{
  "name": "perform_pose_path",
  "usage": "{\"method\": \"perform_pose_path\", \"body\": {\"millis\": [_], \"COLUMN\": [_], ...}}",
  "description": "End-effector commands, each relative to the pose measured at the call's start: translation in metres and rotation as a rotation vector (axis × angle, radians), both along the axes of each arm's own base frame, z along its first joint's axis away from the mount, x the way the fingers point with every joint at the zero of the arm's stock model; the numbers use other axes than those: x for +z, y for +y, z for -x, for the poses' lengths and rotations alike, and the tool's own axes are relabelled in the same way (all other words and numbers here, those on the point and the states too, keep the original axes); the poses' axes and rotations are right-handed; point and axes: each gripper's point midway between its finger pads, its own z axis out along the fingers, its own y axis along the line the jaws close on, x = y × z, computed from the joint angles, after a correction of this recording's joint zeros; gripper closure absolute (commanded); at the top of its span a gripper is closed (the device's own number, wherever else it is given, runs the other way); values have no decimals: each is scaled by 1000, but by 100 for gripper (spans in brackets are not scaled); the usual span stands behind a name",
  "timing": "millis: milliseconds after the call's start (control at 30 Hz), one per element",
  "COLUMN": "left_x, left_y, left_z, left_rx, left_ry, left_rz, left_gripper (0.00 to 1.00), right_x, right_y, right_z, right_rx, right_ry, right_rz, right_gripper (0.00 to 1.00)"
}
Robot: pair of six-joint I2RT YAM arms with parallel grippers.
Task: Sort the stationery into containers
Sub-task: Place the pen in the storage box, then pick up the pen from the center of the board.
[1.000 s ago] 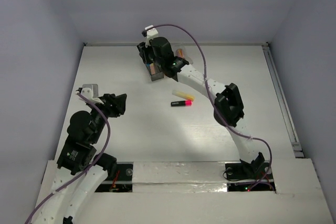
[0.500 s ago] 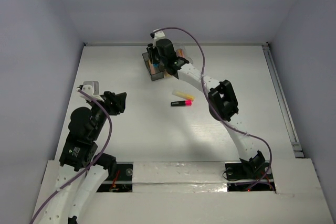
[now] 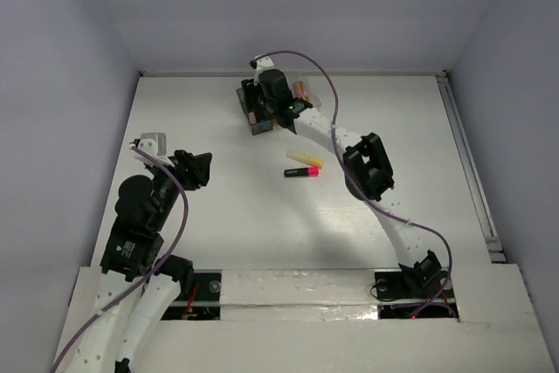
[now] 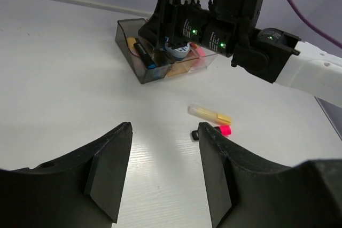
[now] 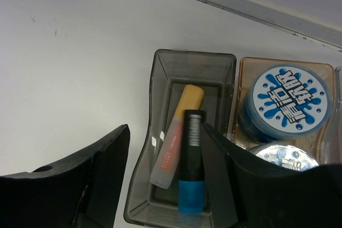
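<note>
My right gripper (image 5: 166, 132) is open just above the dark grey bin (image 5: 192, 54), which also shows from the top (image 3: 255, 125). In that bin lie an orange-yellow highlighter (image 5: 179, 126) and a blue highlighter with a black end (image 5: 191, 169), close against my right finger. The amber bin (image 5: 240, 65) holds two round blue-white tubs (image 5: 291, 100). A yellow highlighter (image 3: 307, 160) and a red-pink highlighter (image 3: 302, 172) lie side by side mid-table, also seen in the left wrist view (image 4: 209, 114). My left gripper (image 4: 164, 129) is open and empty above the table's left side.
The right arm (image 3: 367, 168) stretches from the near right across to the bins at the back. A raised rail (image 3: 467, 163) runs along the table's right edge. Walls close in the back and sides.
The right wrist has shifted slightly right and toward the front over the bins, and its elbow has swung a little left. The left arm has barely moved.
</note>
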Motion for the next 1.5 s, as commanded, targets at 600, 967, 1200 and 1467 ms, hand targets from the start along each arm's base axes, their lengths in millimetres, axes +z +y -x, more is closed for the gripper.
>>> {"method": "perform_pose_path", "body": {"millis": [600, 967, 1200, 1467], "left_x": [-41, -127, -154, -203], "left_y": [-137, -220, -259, -284], "left_z": [-1, -57, -70, -90], "left_rx": [-382, -466, -630, -712], "left_ry": [148, 108, 106, 197], "left_rz": [118, -308, -454, -605], "left_gripper": [100, 66, 50, 51], "right_x": [114, 101, 113, 106], "right_y": [-157, -254, -275, -275], "right_z": [177, 271, 297, 302], "right_rx": [-116, -248, -250, -229], "right_ry": [-75, -57, -89, -74], "right_rz": [-202, -326, -349, -330], "right_gripper": [100, 94, 80, 79]}}
